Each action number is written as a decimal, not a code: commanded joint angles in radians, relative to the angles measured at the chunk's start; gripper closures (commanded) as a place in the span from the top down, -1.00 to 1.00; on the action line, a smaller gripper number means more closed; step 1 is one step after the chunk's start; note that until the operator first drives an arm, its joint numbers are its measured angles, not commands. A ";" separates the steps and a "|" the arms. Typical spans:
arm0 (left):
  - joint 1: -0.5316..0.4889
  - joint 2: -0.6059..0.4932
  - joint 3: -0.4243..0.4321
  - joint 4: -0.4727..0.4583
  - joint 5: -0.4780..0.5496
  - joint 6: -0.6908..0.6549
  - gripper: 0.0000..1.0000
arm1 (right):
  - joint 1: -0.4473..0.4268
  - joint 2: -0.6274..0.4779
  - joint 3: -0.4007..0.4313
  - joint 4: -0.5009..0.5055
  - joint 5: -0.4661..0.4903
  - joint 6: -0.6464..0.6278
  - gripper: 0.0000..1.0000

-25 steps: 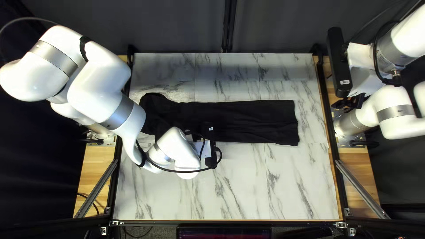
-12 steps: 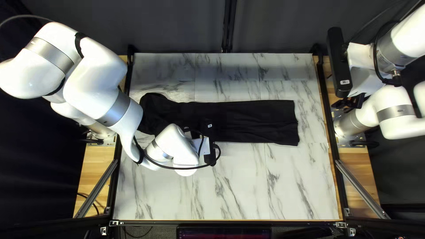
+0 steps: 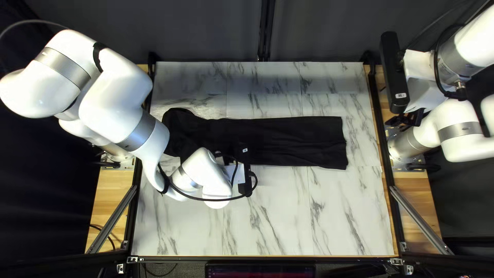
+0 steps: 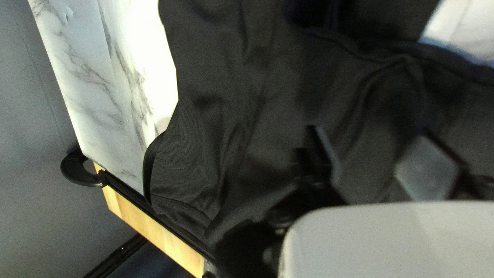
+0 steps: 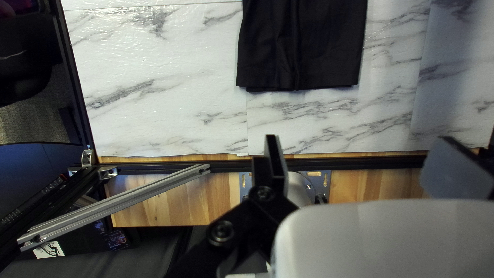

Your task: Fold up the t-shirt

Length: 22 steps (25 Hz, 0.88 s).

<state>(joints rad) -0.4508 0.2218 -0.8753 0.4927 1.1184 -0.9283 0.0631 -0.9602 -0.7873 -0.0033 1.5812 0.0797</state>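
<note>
Black t-shirt [image 3: 303, 141] on marbled table [image 3: 288, 226]

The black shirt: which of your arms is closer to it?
Left. My left tool is over the shirt; my right tool is away from it, by the table's right edge.

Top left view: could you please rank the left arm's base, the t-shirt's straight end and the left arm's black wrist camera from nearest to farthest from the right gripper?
1. T-shirt's straight end, right of centre.
2. Black wrist camera, near the middle.
3. Left arm's base, far left.
</note>
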 commanded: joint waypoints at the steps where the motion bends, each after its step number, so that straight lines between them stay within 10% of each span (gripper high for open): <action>1: -0.006 -0.007 -0.001 0.000 0.006 0.000 -1.00 | 0.000 0.000 0.000 0.000 0.000 0.000 1.00; 22: 0.171 -0.319 0.219 0.057 0.019 0.193 -0.88 | 0.000 0.000 0.000 0.000 0.000 0.000 1.00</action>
<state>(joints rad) -0.3112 -0.0810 -0.6681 0.5363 1.1493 -0.7655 0.0631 -0.9602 -0.7873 -0.0033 1.5812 0.0797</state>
